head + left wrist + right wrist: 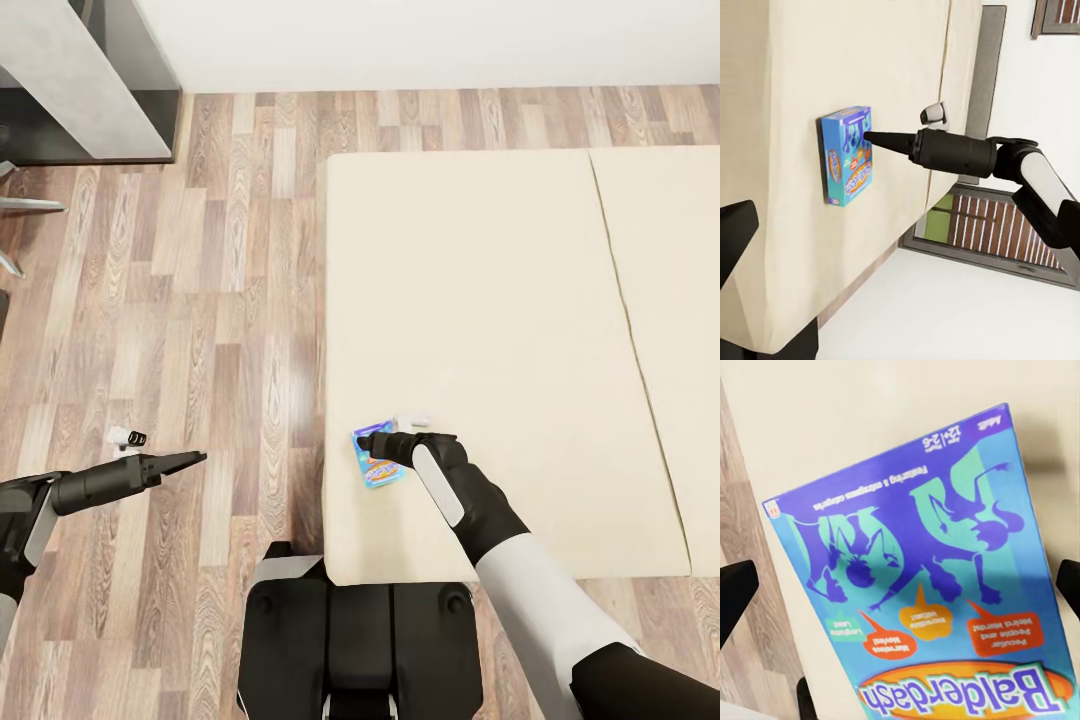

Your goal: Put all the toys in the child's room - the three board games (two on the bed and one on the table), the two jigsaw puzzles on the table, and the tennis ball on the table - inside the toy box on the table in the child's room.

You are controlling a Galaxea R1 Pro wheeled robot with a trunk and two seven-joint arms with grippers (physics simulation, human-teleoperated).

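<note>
Board game: the blue Balderdash box is lying flat on the beige mattress of the bed, near the corner closest to the robot.
Right hand: it is hanging right above the box, and its black fingers are standing apart on both sides of the box, not gripping it.
Left hand: it is pointing over the wood-plank floor, beside the bed; it is open.
Bench: its grey end is standing at the wall, well apart from the bed.
</note>
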